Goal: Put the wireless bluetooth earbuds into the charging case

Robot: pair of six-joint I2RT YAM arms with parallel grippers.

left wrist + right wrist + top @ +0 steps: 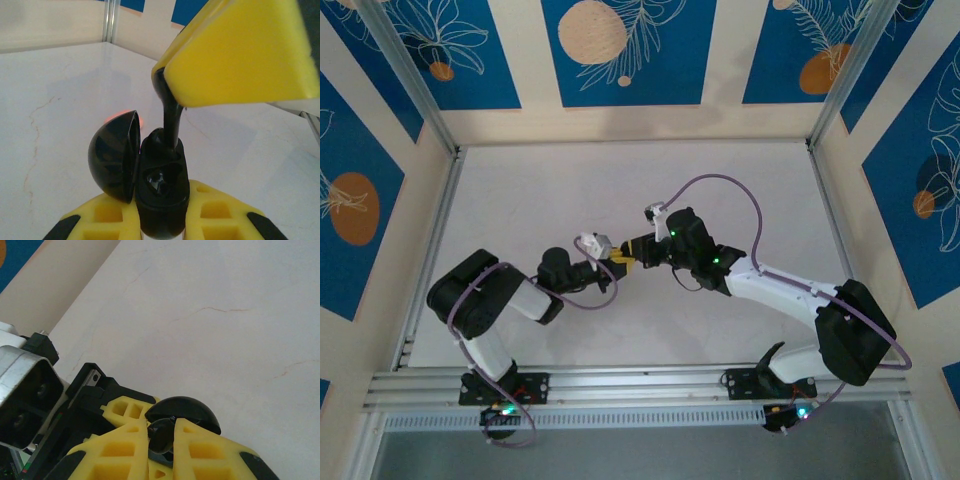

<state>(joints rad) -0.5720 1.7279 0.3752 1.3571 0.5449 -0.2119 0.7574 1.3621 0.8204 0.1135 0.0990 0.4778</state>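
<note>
Left gripper (162, 222) clamps a black charging case (161, 195) upright between its fingers, the lid (112, 157) swung open to one side. Right gripper (160, 432), just above, pinches a black earbud (171, 117), stem down at the case's mouth. Insertion looks in hand; next likely calls for a straight downward press, then release.

The right gripper (161, 429) is seen with its yellow jaws closed on a black earbud (160, 440), which is pinched between the two fingertips. Just beyond them, toward the right, the glossy domed lid of a black charging case (186, 410) is raised. Beside the case a yellow finger of the left gripper (127, 409) is seen, backed by its black body and a silver housing (22, 395). Beneath lies a white table (225, 315) marked by hairline cracks and bounded by a beige wall (65, 275).
</note>
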